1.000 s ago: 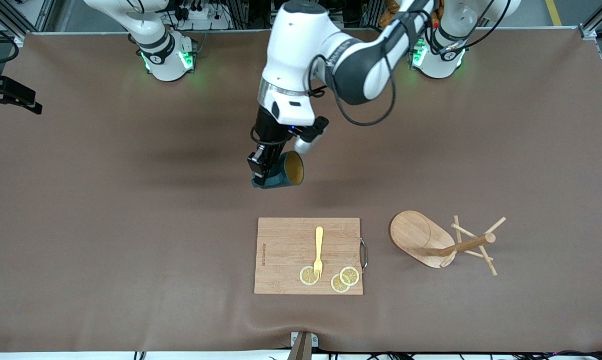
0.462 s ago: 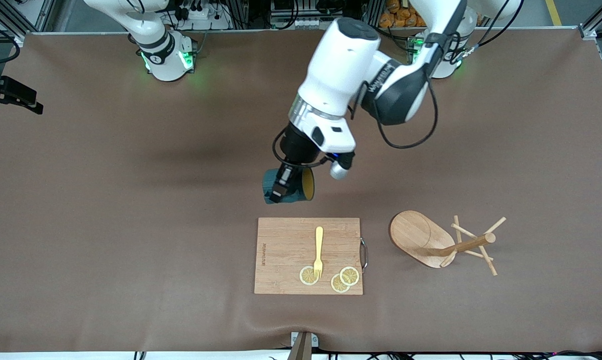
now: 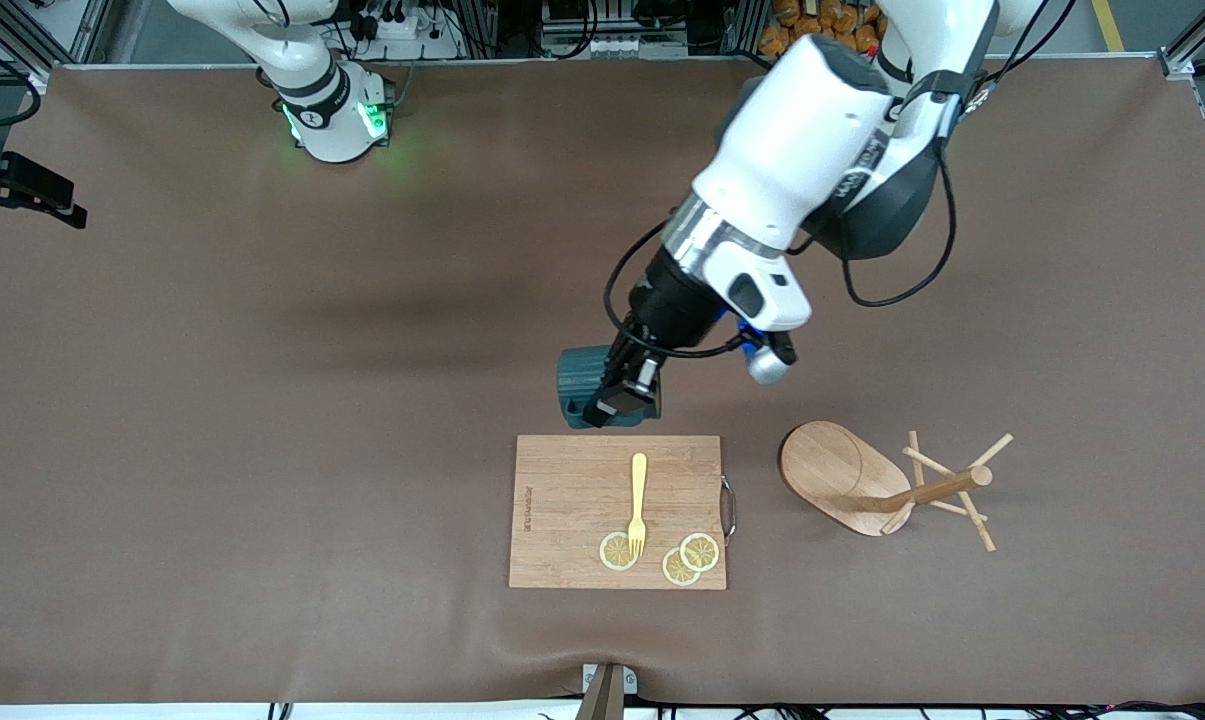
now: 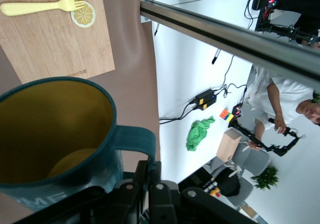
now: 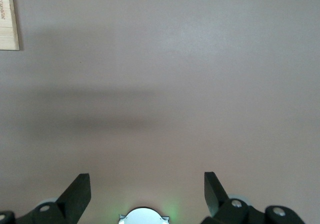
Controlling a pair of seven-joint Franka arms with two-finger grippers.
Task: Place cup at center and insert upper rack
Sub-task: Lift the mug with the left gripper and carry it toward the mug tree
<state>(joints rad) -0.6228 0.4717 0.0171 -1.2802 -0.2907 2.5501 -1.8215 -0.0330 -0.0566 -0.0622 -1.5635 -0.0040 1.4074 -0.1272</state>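
Observation:
The dark teal cup (image 3: 580, 383) with its mustard-yellow inside (image 4: 55, 129) hangs high over the brown mat, close to the cutting board's edge. My left gripper (image 3: 622, 397) is shut on the cup's handle (image 4: 137, 139), both fingers (image 4: 159, 171) pinching it. The upper rack (image 3: 867, 480), a light wooden mug tree, stands upright toward the left arm's end of the table, beside the board. My right gripper (image 5: 146, 184) is open over bare mat with nothing between its fingers, and that arm waits.
A wooden cutting board (image 3: 617, 510) lies near the table's front edge and carries a yellow fork (image 3: 638, 503) and lemon slices (image 3: 690, 560). The right arm's base (image 3: 327, 110) stands at the table's back edge.
My left arm has carried the cup toward the cutting board and toward the left arm's end of the table, and turned it. The right arm has not moved.

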